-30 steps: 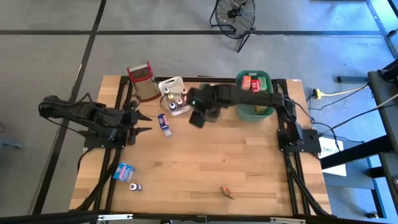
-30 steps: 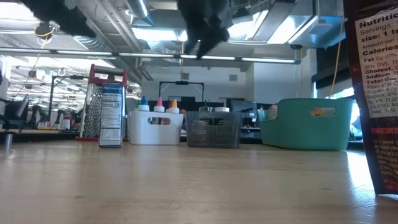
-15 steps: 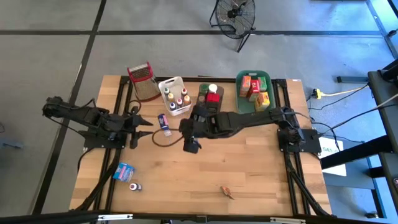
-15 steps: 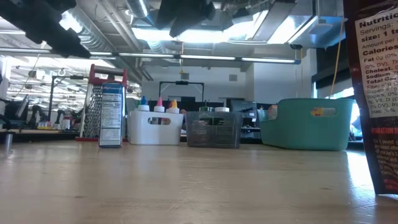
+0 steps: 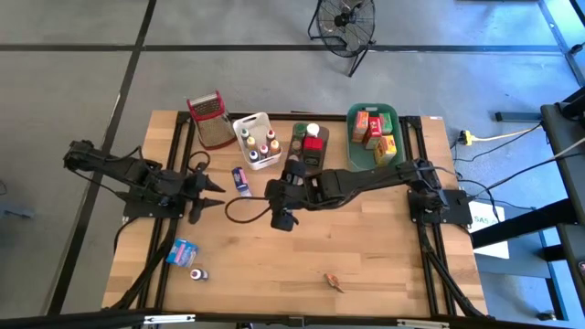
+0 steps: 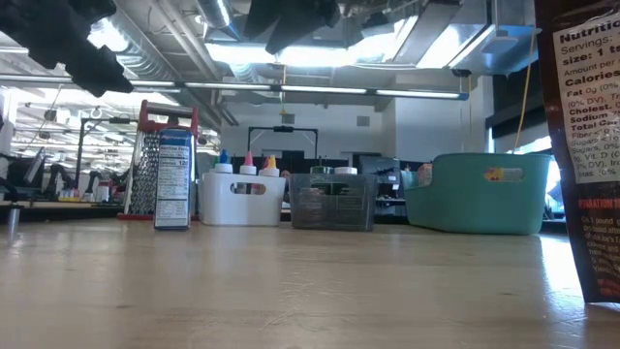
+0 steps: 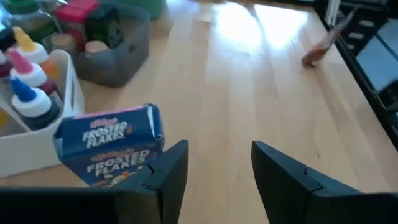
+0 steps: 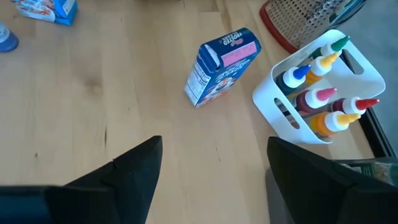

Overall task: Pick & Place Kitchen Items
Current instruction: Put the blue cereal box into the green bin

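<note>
**Both grippers held empty above the table**

The right gripper (image 5: 282, 217) was seen over mid-table with fingers spread wide, nothing between them. The left gripper (image 5: 208, 192) was held partly apart, also empty, just beside the upright blue cereal box (image 5: 239, 181), near the white tub (image 5: 257, 140) of bottles.

The middle and the near half of the table (image 5: 366, 247) are mostly open wood, so a claw can pass there easily. At the back edge, a grater (image 5: 208, 117), a white tub (image 5: 257, 139) of small bottles, a grey tub (image 5: 309, 142) and a green tub (image 5: 373, 137) stand in a row and block the way. The blue box (image 5: 240, 181) stands just in front of the white tub, between the left claw (image 5: 214, 194) and the right claw (image 5: 282, 215), with open wood on both its sides.
</note>
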Robot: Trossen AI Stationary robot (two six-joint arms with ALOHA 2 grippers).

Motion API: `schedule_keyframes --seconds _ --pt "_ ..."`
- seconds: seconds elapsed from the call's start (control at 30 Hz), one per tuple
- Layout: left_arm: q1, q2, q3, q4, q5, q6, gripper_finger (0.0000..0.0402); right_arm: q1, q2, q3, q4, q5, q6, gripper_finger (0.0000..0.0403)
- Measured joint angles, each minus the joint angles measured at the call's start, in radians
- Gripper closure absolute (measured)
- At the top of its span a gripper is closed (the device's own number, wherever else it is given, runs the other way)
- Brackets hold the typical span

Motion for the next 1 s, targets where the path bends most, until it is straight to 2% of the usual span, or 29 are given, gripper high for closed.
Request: schedule_keyframes --seconds 0.2,0.33,0.4,0.77,1.0 --pt "0.0 0.0 0.0 0.019 -0.15 0.016 0.0231 0.003 0.0 0.0 -0.013 0.0 0.003 0.0109" --pt "0.0 0.0 0.0 0.027 -0.308 -0.029 0.0226 0.008 0.0 0.0 -0.019 0.0 0.003 0.0109" --pt "0.0 0.0 0.0 0.027 -0.34 -0.029 0.0226 0.008 0.0 0.0 -0.021 0.0 0.003 0.0109" --pt "0.0 0.0 0.0 0.027 -0.269 0.043 0.0223 0.008 0.0 0.0 -0.027 0.0 0.0 0.0109" --pt "0.0 0.0 0.0 0.027 -0.264 0.058 0.0181 0.008 0.0 0.0 -0.029 0.0 0.0 0.011"
